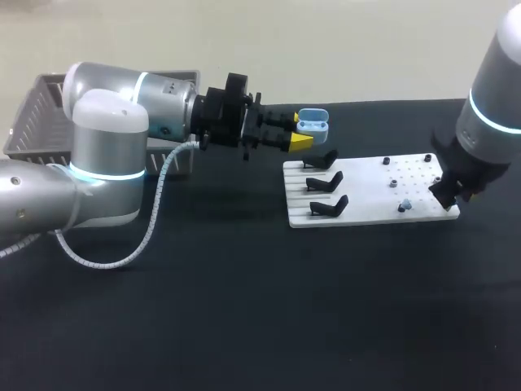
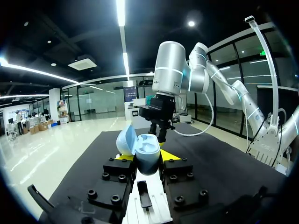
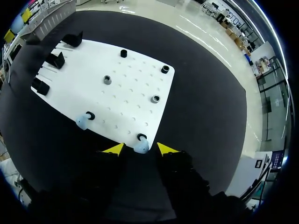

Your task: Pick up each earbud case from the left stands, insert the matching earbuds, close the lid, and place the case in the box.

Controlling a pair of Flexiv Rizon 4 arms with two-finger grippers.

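Two arms of yours work over a black table (image 1: 244, 326). Your left claw (image 1: 299, 142) is closed on a light blue rounded plastic earbud case (image 1: 313, 124) and holds it in the air, above the table just behind the flat white plastic board (image 1: 366, 195). From the left wrist, yellow-tipped fingers (image 2: 170, 155) press the case from both sides. The case's lid (image 2: 125, 140) stands hinged open, and the hollow inner tray of the case faces up.

Three black angled stands (image 1: 326, 181) sit in a row on the board's left part, just below the held case.

Your right claw (image 3: 140, 149) hangs over the board's near right corner with its fingers apart. One small light blue earbud (image 3: 140, 148) sits on a black peg between the yellow tips, and neither tip seems to touch it. A second light blue earbud (image 3: 82, 121) rests at another peg along the same edge.

One grey plastic mesh basket (image 1: 37, 114) stands at the table's far left, behind your left arm, which hides most of its inside.
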